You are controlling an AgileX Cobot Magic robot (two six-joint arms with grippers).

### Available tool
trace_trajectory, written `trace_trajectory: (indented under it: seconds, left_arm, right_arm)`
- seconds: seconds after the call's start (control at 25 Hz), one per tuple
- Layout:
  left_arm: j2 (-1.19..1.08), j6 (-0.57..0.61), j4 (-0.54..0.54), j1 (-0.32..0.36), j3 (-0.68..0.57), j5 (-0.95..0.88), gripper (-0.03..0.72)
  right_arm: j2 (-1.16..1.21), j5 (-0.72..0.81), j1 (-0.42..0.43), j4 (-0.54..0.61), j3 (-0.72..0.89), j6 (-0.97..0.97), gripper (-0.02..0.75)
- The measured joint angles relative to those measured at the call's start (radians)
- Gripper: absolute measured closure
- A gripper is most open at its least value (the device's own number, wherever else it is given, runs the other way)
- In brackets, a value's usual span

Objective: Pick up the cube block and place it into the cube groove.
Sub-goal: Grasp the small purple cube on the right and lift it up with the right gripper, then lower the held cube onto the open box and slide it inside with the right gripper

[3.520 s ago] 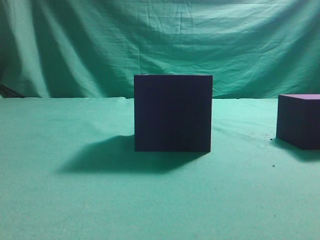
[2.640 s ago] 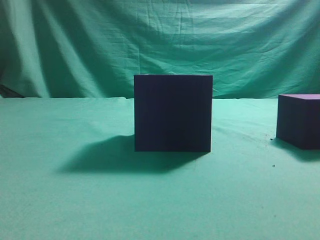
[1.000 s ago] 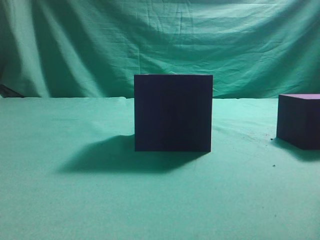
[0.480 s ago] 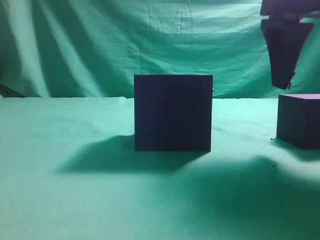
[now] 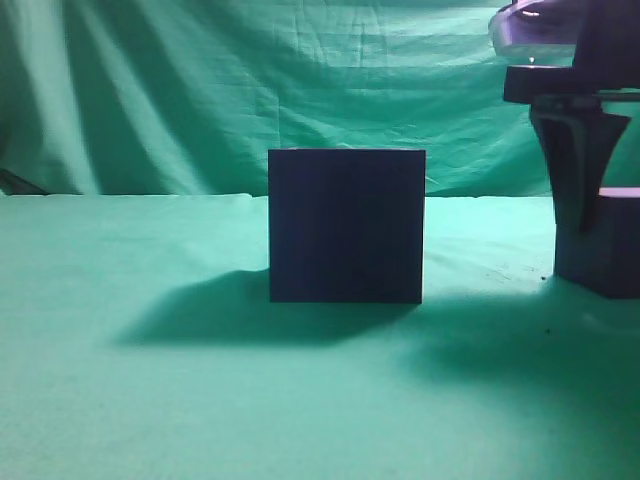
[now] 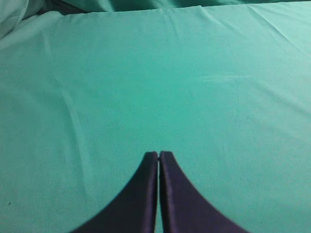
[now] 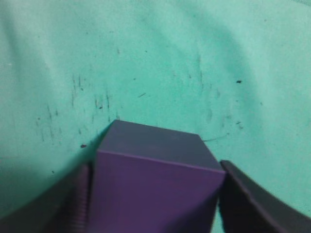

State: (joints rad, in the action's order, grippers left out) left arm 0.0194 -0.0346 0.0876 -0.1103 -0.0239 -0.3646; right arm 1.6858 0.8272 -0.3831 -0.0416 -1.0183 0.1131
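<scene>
The cube groove (image 5: 346, 225), a large very dark box, stands on the green cloth at the centre of the exterior view. The small purple cube block (image 5: 612, 250) rests on the cloth at the right edge. My right gripper (image 5: 588, 215) has come down over it. In the right wrist view the cube block (image 7: 155, 194) sits between the two fingers of the right gripper (image 7: 154, 166), which is open, with one finger close on each side. My left gripper (image 6: 159, 154) is shut and empty over bare cloth; it does not show in the exterior view.
Green cloth (image 5: 150, 400) covers the table and hangs as a backdrop (image 5: 200, 90) behind it. The cloth under the right gripper (image 7: 146, 73) carries small dark marks.
The right arm has come into view from the top right and dropped until its fingers straddle the cube block. Its shadow now falls on the cloth at the right. The box and the cube have not moved.
</scene>
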Motion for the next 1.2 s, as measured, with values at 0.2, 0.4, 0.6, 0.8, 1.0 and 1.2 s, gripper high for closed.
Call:
trace_trajectory:
  seconds: [0.2,0.4,0.6,0.8,1.0,1.2]
  left_arm:
    - [0.000,0.000,0.000,0.000,0.000,0.000,0.688]
    - [0.000,0.000,0.000,0.000,0.000,0.000,0.688]
    - [0.000,0.000,0.000,0.000,0.000,0.000,0.688]
    - [0.000,0.000,0.000,0.000,0.000,0.000,0.688]
    - [0.000,0.000,0.000,0.000,0.000,0.000,0.688]
    - [0.000,0.000,0.000,0.000,0.000,0.000,0.688]
  right_arm:
    - [0.000,0.026,0.000,0.000,-0.014,0.030,0.330]
    - [-0.003,0.134,0.000,0.000,-0.130,0.037,0.314]
    - [-0.044,0.262,-0.023,0.047,-0.308,0.039,0.314]
    - [-0.056,0.373,-0.185,0.063,-0.415,0.106,0.314]
    - [-0.048,0.363,-0.333,0.062,-0.447,0.243,0.314]
    - [0.001,0.375,-0.361,0.045,-0.490,0.347,0.314]
